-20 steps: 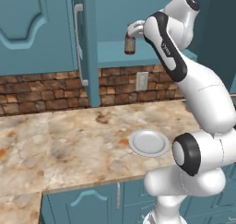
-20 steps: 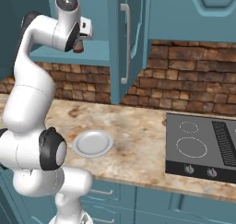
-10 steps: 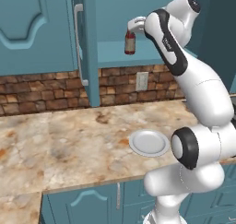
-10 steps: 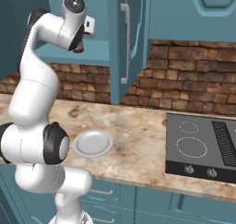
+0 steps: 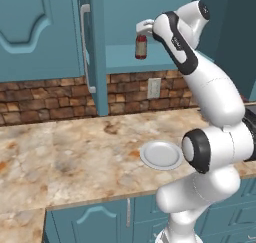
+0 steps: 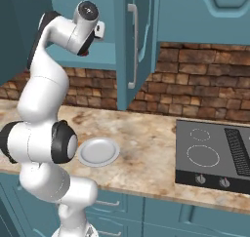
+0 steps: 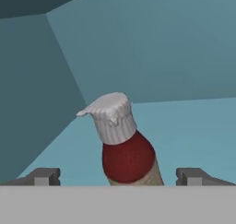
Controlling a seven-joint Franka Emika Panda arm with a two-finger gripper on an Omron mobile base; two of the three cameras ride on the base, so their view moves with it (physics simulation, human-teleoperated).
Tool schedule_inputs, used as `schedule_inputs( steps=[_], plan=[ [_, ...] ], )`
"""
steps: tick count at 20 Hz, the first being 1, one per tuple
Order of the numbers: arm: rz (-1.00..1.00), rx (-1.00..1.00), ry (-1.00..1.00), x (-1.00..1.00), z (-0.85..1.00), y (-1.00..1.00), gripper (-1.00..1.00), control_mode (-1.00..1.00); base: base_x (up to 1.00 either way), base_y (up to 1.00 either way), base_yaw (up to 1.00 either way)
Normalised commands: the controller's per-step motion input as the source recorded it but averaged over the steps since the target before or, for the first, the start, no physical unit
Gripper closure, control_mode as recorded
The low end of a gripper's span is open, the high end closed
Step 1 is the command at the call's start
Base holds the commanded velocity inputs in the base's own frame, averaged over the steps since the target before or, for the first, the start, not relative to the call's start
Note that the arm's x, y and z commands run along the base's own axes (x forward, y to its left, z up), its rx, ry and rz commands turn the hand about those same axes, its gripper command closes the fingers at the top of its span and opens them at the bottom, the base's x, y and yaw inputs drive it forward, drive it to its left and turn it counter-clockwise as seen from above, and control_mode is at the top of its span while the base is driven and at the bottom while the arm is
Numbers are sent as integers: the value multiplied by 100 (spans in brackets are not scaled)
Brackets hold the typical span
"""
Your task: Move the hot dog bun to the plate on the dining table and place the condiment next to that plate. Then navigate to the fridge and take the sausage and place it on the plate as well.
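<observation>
Since a second ago the arm has lifted the gripper (image 7: 118, 178) slightly higher and closer to the open wall cabinet (image 5: 165, 57), and the condiment (image 5: 141, 46) still stands in the same place on the cabinet shelf. Relative to that cabinet: the marbled counter (image 5: 65, 157) runs below it, backed by a brick wall (image 5: 45, 94); the stovetop (image 6: 215, 155) sits on the counter off to the right. A plain white plate (image 5: 161, 155) lies on the counter below the cabinet, just beside the arm's base. The condiment stands in the cabinet, between the widely spread jaws; neither fingertip (image 7: 44, 176) touches it, each well clear of its sides.
</observation>
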Motion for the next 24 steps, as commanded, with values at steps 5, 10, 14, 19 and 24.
schedule_inputs(
  steps=[5,10,14,19,24],
  plan=[
    [4,0,-1,14,0,0,-100,-100,0,0,0],
    [4,0,-2,3,0,2,-100,-100,0,0,0],
    [4,0,0,6,-9,6,-100,-100,0,0,0],
    [4,0,-1,33,-5,8,-100,-100,0,0,0],
    [1,0,0,36,-1,3,100,-100,0,0,0]
  ],
)
